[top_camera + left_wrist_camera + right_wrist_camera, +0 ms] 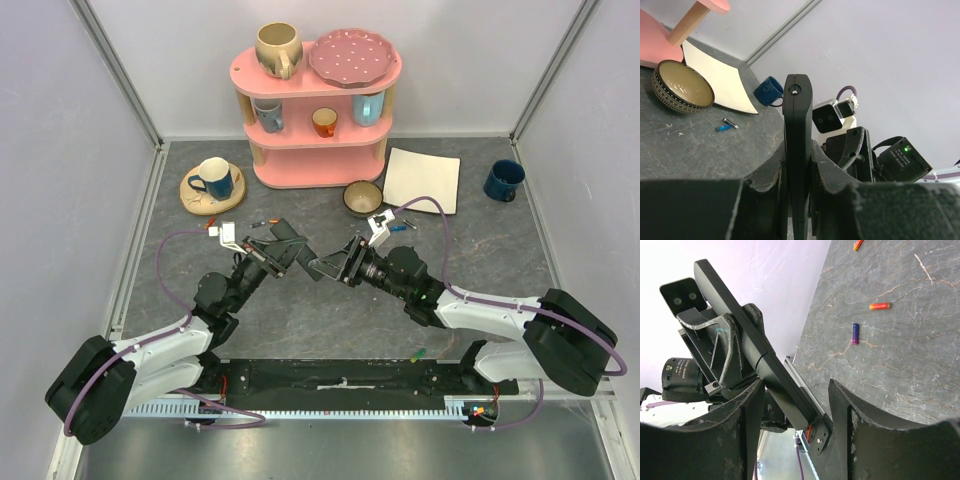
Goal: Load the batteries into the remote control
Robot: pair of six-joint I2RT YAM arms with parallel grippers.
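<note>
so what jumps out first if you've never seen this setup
The face-off mid-table: the left hand clamps the black remote control flat, and the right hand straddles it, open. Behind them stands a pink shelf of mugs, and loose batteries lie on the grey table.

The top camera is looking down from behind over the whole bench (330, 310). The wrist cameras are peering closely past the left gripper (799, 192) and right gripper (795, 410), facing each other, sharing the remote control (797, 125).
</note>
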